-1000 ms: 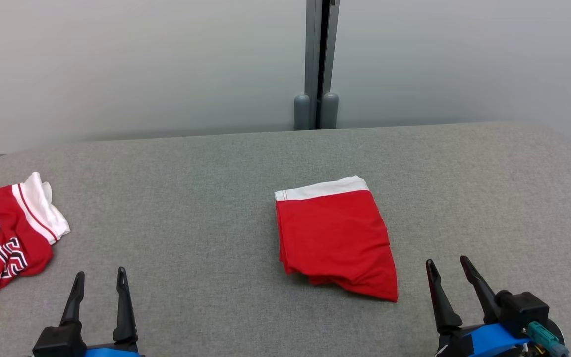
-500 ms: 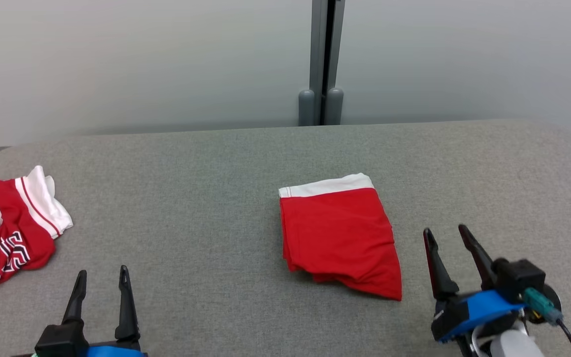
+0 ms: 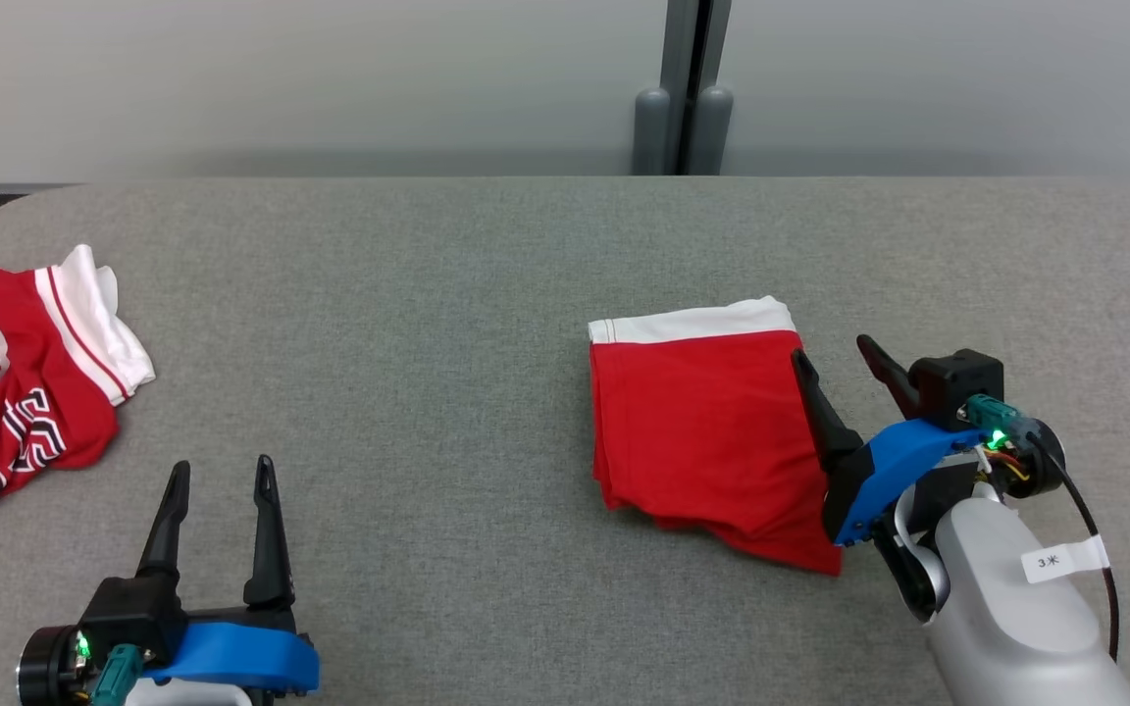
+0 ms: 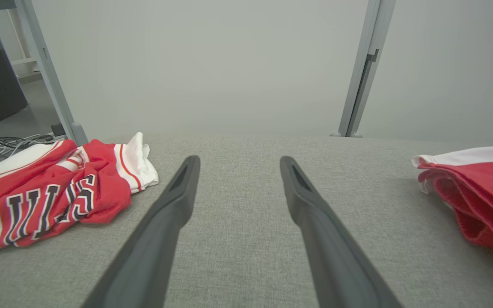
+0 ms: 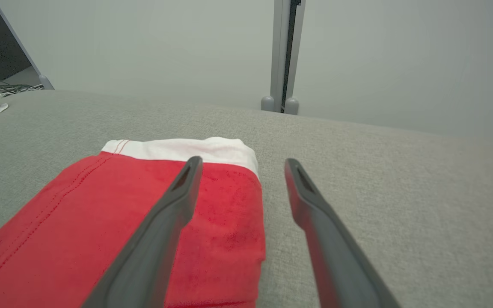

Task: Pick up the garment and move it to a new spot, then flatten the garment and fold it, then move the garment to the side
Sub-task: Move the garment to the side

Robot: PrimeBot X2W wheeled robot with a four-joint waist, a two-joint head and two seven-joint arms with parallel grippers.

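The garment (image 3: 702, 422) is a folded red piece with a white band along its far edge, lying flat on the grey table (image 3: 428, 294), right of centre. My right gripper (image 3: 831, 348) is open at the garment's right edge. In the right wrist view, the right gripper (image 5: 243, 161) has its left finger above the red cloth (image 5: 122, 214) and its right finger over bare table. My left gripper (image 3: 222, 465) stands open near the front left, holding nothing. In the left wrist view, the left gripper (image 4: 239, 158) points at bare table, with the garment (image 4: 477, 192) far to its right.
A crumpled red and white jersey (image 3: 6, 382) with lettering lies at the table's left edge; it is left of the fingers as the jersey (image 4: 45, 192) in the left wrist view. A grey post (image 3: 683, 98) and a pale wall stand behind the table.
My right gripper has moved forward and to the left, up to the garment's right edge. The head camera has tipped down and shifted. The left gripper has stayed open and in place.
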